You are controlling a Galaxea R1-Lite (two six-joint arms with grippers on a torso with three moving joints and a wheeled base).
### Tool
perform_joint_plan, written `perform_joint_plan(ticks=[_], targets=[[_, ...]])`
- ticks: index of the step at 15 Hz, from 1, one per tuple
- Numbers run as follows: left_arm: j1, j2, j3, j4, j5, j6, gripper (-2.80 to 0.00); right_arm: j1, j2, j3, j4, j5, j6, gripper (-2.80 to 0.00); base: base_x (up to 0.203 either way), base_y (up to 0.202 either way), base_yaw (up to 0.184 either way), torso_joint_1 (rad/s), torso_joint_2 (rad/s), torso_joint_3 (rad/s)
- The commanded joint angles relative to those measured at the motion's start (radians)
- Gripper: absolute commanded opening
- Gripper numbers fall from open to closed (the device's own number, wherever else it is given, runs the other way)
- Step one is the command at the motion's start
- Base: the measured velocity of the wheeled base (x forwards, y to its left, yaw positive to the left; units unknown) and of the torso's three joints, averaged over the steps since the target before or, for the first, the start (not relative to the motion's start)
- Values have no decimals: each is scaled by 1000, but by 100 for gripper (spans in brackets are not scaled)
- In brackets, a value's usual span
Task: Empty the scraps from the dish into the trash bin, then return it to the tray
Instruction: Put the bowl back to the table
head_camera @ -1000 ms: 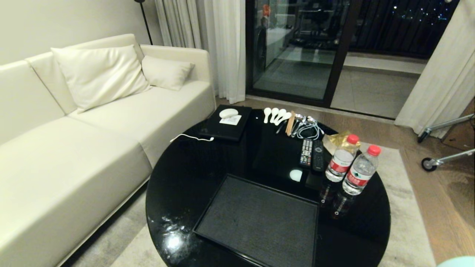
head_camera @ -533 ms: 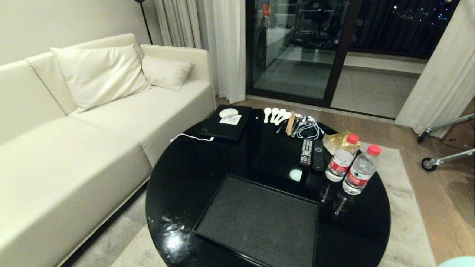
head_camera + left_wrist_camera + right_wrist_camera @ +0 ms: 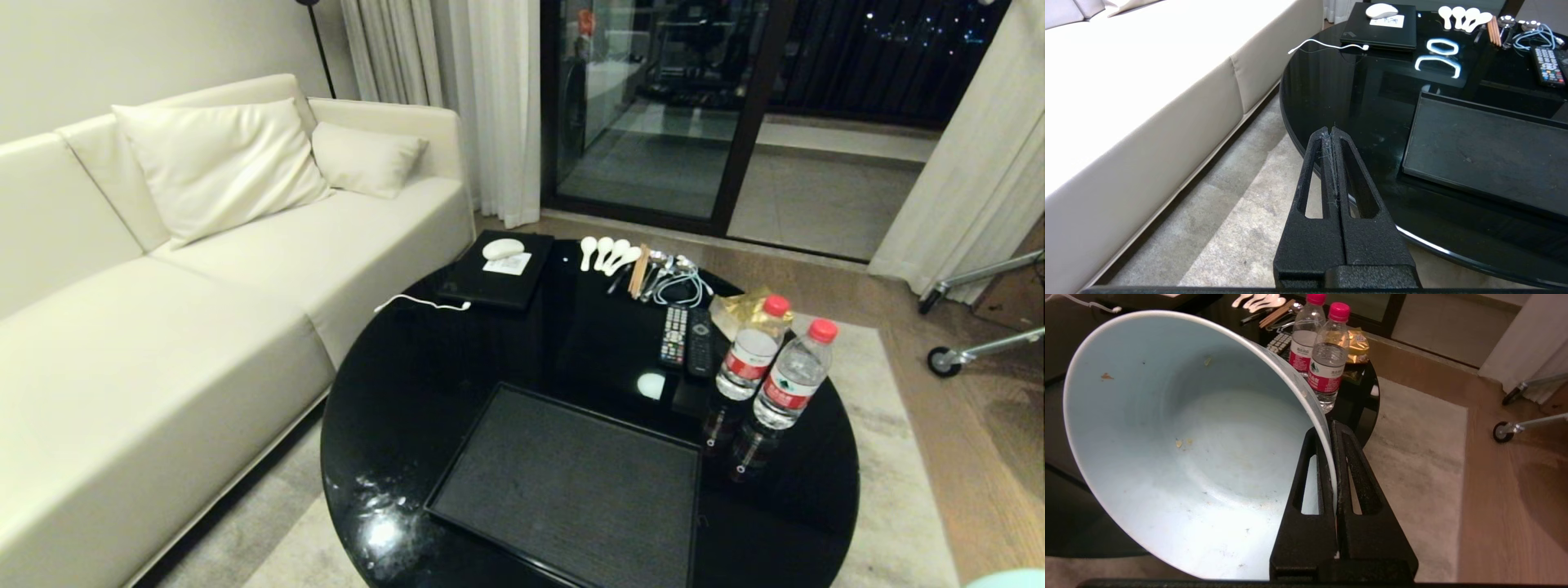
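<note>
My right gripper [image 3: 1329,430] is shut on the rim of the dish [image 3: 1188,457], a white bowl with a pale bluish inside, tilted on its side off the table's right front edge. Only a few tiny specks cling inside it; the scraps are out of view. A sliver of the dish [image 3: 1012,576] shows in the head view's lower right corner. The black tray [image 3: 571,490] lies bare at the front of the round table, also visible from the left wrist as the tray [image 3: 1486,151]. My left gripper [image 3: 1331,131] is shut and holds nothing, by the table's left edge over the rug. The trash bin is out of view.
On the glossy black table [image 3: 408,392] stand two water bottles [image 3: 771,363] at the right, with remotes [image 3: 686,336], spoons [image 3: 604,251] and a black slab [image 3: 498,273] farther back. A cream sofa [image 3: 163,310] lies left; wheeled stand legs [image 3: 980,343] lie right.
</note>
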Motion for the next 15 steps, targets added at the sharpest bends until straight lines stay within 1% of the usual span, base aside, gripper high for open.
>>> perform_joint_plan(ticks=[1,3,5,7,10,12,14,15], targets=[[0,0,0,0,0,-1,-280,1,64,-62,-1,72,-12,-280,0,0,0,0,0,0],[0,0,0,0,0,-1,-280,1,212,-128,-10,126,-23,-280,0,0,0,0,0,0],[0,0,0,0,0,-1,-280,1,391,-207,-37,157,-31,-280,0,0,0,0,0,0],[0,0,0,0,0,-1,-280,2,618,-311,-75,181,-40,-280,0,0,0,0,0,0],[0,0,0,0,0,-1,-280,20,959,-493,-103,198,-84,-280,0,0,0,0,0,0],[0,0,0,0,0,-1,-280,65,1162,-625,-111,198,-102,-280,0,0,0,0,0,0],[0,0,0,0,0,-1,-280,159,1365,-765,-111,164,-100,-280,0,0,0,0,0,0],[0,0,0,0,0,-1,-280,219,1449,-824,-109,138,-75,-280,0,0,0,0,0,0]])
